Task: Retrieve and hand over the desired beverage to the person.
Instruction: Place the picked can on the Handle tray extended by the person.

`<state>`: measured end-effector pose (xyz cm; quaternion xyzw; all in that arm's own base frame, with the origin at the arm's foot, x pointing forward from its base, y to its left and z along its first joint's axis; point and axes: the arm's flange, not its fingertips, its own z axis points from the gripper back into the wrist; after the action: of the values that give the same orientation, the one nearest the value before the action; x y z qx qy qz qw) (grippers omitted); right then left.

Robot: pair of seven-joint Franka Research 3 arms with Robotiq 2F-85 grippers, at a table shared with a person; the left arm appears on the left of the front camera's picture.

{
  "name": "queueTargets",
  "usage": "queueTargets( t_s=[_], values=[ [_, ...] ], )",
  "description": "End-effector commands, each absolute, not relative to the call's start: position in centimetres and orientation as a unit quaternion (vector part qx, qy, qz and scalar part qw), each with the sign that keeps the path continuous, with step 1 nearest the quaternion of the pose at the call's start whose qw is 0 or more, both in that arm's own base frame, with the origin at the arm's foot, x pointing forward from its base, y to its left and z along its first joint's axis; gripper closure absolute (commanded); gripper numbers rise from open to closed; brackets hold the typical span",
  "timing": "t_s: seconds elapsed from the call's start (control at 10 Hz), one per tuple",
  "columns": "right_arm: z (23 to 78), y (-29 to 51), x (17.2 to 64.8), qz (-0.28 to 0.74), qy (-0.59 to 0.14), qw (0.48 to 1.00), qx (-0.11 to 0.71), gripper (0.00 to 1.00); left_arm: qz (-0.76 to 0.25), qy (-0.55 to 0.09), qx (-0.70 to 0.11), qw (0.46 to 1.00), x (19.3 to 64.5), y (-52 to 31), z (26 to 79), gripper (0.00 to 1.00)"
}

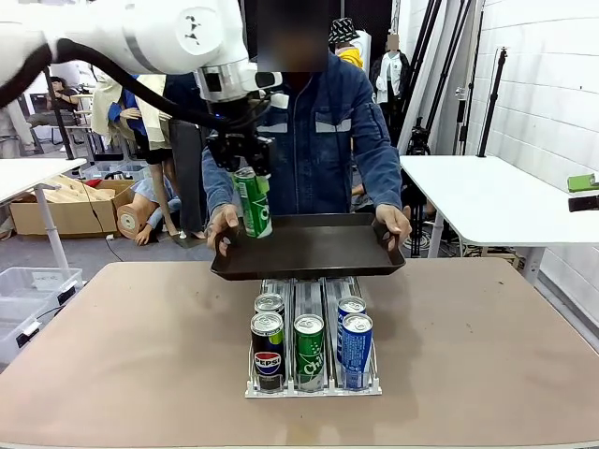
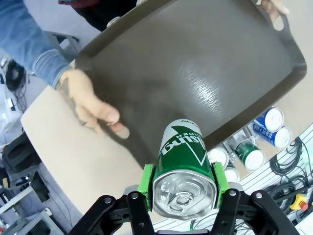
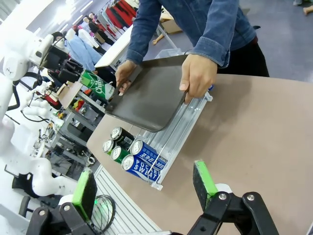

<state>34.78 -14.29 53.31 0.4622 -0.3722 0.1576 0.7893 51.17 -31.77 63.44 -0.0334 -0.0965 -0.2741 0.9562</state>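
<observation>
Left gripper (image 2: 182, 185) pinches a green Chilsung cider can (image 2: 182, 147) just below its top rim, green pads flat on either side. The can hangs slightly tilted over the left part of a dark tray (image 2: 205, 68). The person (image 1: 328, 131) in the denim jacket holds the tray with both hands, one hand (image 2: 85, 100) just beside the can. Below the tray's front edge, a clear rack (image 1: 314, 385) on the brown table (image 1: 487, 355) holds Pepsi, green cider and blue Pocari Sweat cans. Right gripper (image 3: 144, 183) is spread wide above the table, nothing between its pads.
</observation>
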Motion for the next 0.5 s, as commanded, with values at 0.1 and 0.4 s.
queueTargets(
  t_s=[0.1,0.4],
  values=[
    [53.4,-14.3,34.9,0.159,-0.379,0.781,0.470,0.00,-0.270,-0.085,-0.016,0.959,54.2,-34.6,64.4,1.00],
    [53.4,-14.3,34.9,0.159,-0.379,0.781,0.470,0.00,-0.254,-0.073,-0.003,0.964,57.0,-36.2,63.0,1.00]
  ],
)
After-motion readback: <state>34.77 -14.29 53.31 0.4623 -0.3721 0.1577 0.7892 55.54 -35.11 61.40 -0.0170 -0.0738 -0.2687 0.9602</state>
